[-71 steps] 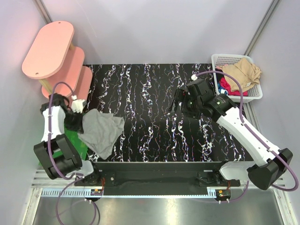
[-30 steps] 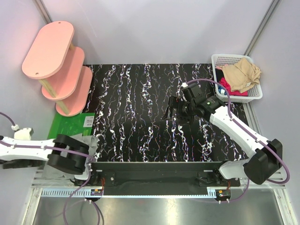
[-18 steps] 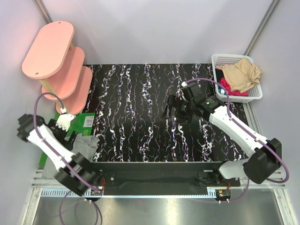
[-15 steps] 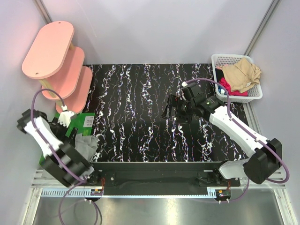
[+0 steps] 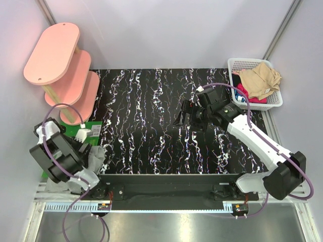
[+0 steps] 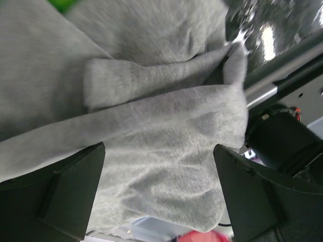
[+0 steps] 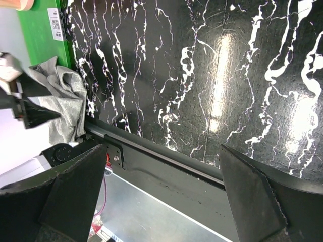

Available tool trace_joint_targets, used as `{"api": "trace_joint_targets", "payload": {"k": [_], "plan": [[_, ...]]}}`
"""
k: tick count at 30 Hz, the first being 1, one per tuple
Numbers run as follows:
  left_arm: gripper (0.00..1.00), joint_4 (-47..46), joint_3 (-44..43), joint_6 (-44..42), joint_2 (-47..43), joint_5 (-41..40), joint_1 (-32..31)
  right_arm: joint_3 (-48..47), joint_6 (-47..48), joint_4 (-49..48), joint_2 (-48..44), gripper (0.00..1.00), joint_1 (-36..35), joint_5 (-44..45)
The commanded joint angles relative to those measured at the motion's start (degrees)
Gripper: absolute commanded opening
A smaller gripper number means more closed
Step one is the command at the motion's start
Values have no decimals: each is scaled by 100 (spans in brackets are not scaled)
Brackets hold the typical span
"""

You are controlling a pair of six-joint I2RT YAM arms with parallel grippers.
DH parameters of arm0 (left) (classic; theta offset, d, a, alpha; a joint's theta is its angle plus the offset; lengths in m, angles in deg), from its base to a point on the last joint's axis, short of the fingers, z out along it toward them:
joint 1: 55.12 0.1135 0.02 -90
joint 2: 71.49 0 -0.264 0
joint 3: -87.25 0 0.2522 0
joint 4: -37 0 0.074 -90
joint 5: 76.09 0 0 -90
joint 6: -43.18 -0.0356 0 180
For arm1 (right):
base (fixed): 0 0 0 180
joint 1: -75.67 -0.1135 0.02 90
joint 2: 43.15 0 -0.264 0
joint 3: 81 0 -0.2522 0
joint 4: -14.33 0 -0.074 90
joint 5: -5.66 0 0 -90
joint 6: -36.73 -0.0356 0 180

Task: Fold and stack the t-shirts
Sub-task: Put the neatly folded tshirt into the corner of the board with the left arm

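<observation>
No wording can be read anywhere: the only printed thing is a small white rectangular sticker near one corner of the flat green rectangular mat, bearing dark barcode-like marks and tiny print, too small and blurred to make out.

Grey t-shirt — mostly beneath the left arm, its outline unreadable.

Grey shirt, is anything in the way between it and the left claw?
Nothing visible. The left gripper hangs open right over the grey t-shirt, with only cloth showing between its jaws.
</observation>
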Motion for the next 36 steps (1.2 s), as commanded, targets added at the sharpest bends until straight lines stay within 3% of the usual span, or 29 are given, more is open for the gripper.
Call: {"api": "trace_joint_targets", "payload": {"k": [1, 4, 11, 32, 36], "plan": [[93, -140, 252, 6, 398, -676, -15, -308, -75, -82, 96, 100, 21, 123], [93, -386, 288, 190, 696, -747, -14, -334, -75, -82, 122, 100, 21, 141], [92, -527, -510, 639, 1425, -370, -14, -370, -102, -91, 175, 100, 21, 123], [91, -1028, -1751, 1535, 2498, 105, -331, -396, -76, -74, 237, 100, 30, 193], [91, -1019, -1769, 1571, 2333, 149, -383, -334, -76, -91, 219, 100, 30, 202]]}}
